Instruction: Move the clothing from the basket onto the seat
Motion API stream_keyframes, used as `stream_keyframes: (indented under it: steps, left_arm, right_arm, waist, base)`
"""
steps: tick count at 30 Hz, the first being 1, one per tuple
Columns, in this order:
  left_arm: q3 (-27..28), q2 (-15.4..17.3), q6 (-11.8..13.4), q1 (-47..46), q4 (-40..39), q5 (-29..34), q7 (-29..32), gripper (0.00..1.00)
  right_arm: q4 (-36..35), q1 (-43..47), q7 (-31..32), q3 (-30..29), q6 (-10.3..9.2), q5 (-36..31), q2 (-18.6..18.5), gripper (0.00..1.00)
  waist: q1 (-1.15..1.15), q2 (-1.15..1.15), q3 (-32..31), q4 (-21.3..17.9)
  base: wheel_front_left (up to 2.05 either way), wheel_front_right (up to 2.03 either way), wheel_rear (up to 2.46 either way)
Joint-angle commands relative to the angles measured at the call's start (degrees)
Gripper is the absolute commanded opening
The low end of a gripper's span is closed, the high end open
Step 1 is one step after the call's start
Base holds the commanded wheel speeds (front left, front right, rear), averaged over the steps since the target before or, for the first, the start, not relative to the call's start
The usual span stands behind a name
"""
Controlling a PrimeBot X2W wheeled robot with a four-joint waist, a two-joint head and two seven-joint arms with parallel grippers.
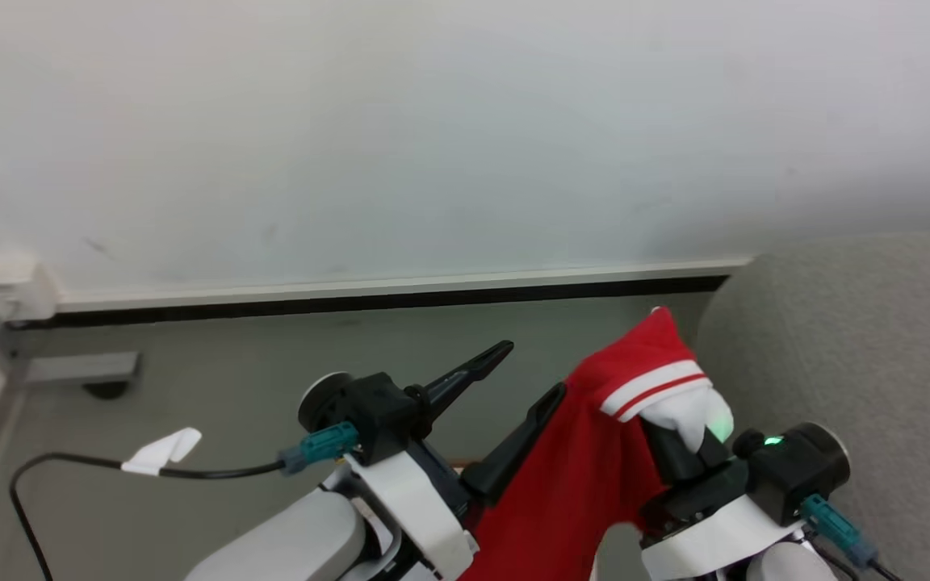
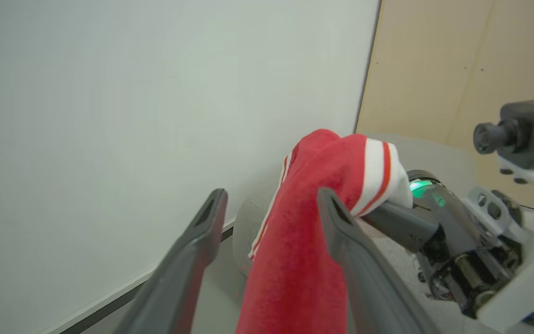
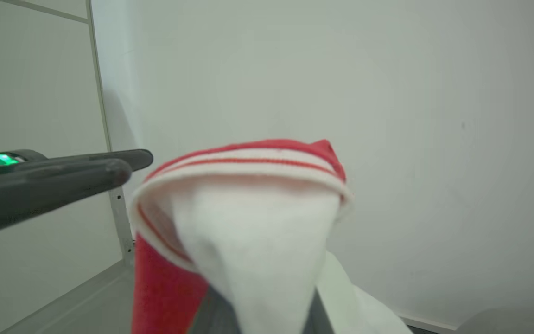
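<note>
Scanning from the far left of the head view: grey floor below a pale wall, crossed by a looping black cable with a white tag on it. Next along, the left hand, wide open, its two dark fingers spread and pointing up and to the right. Against its nearer finger, the red garment, hanging over the floor just left of the light grey sofa, with its red-and-white striped cuff at the top. Then the right hand, closed on the garment's white lining just below that cuff, fingertips buried in fabric, a green light glowing beside it. Seen from the left wrist: the left hand parted, the red garment draped behind its right finger, the right hand clamped under the cuff, a beige panel beyond. Seen from the right wrist: the left hand reaching in from the left edge, the cuff and white lining folded over the right hand's own fingers in the middle.
</note>
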Motion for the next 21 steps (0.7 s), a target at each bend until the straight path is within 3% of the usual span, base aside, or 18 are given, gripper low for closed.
stream_keyframes:
  steps: [1,14,21]
  left_arm:
    - [0.45,0.51,0.15,0.72,-0.55,0.59,-0.2,1.0]
    - [1.68,3.58,-1.38,2.73,-6.6,5.24,-0.61,1.0]
    - [1.0,4.57,-1.42,3.79,-7.11,6.56,-0.62,1.0]
  right_arm:
    - [-0.94,0.06,-0.03,-0.59,-0.12,-0.83,-0.22,0.0]
    - [-10.86,3.26,-0.03,-5.8,-0.12,-4.12,-0.16,0.0]
    - [-14.59,5.35,-0.03,-6.68,-0.12,-3.07,-0.15,0.0]
  waist:
    - [0.0,0.0,1.11,-3.6]
    - [0.0,0.0,4.84,-20.49]
    - [0.0,0.0,6.04,-26.61]
  base:
    - [0.0,0.0,0.0]
    - [0.0,0.0,0.0]
    - [0.0,0.0,0.0]
